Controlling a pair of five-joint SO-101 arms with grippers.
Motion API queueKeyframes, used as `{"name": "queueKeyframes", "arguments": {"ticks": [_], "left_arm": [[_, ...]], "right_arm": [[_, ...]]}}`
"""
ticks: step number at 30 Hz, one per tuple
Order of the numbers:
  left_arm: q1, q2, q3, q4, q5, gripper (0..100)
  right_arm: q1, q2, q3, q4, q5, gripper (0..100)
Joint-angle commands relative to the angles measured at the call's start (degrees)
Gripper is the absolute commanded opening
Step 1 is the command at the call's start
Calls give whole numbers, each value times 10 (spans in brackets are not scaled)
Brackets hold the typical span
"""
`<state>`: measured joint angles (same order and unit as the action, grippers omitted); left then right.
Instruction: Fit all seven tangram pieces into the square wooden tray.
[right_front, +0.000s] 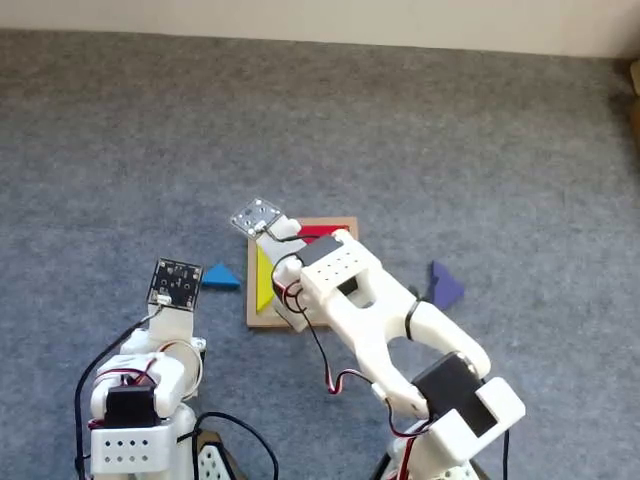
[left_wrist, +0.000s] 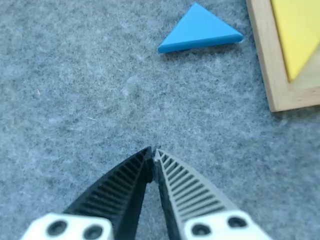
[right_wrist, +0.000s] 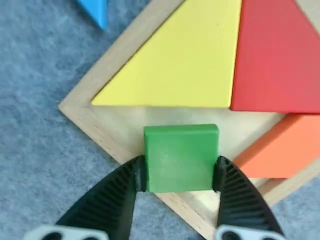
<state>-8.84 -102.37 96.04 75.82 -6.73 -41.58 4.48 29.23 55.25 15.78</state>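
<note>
The right end effector clamps one green square flat over the rim of the tray, probably so it can slide into the bare gap just ahead. Beyond that gap sit three pieces: a yellow triangle, a red triangle and an orange piece. The left end effector, closed on nothing, points at one blue triangle on the carpet. One purple piece lies beside the right arm.

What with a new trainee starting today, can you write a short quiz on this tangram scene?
1. True or false: the left pincer is shut and empty.
2. Which does the right pincer grip? A) yellow wooden triangle B) green square wooden piece C) orange wooden piece
3. Fill in: the blue wooden triangle lies ___ the square wooden tray.
Key: 1 true; 2 B; 3 outside.
</note>
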Motion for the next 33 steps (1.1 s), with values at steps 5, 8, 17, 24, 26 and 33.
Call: {"name": "queueKeyframes", "arguments": {"ticks": [5, 8, 17, 24, 26, 33], "left_arm": [[-6, -24, 12, 3, 5, 36], [-5, -24, 12, 3, 5, 36], [-5, -24, 12, 3, 5, 36], [-5, -24, 12, 3, 5, 36], [-5, -24, 12, 3, 5, 36], [-6, -24, 12, 3, 5, 36]], "right_arm": [[0, -12, -43, 6, -8, 195], [0, -12, -56, 6, -8, 195], [-3, -12, -59, 3, -38, 195], [0, -13, -98, 6, -64, 196], [-1, -13, -102, 18, -64, 196], [-4, -48, -112, 71, -62, 196]]}}
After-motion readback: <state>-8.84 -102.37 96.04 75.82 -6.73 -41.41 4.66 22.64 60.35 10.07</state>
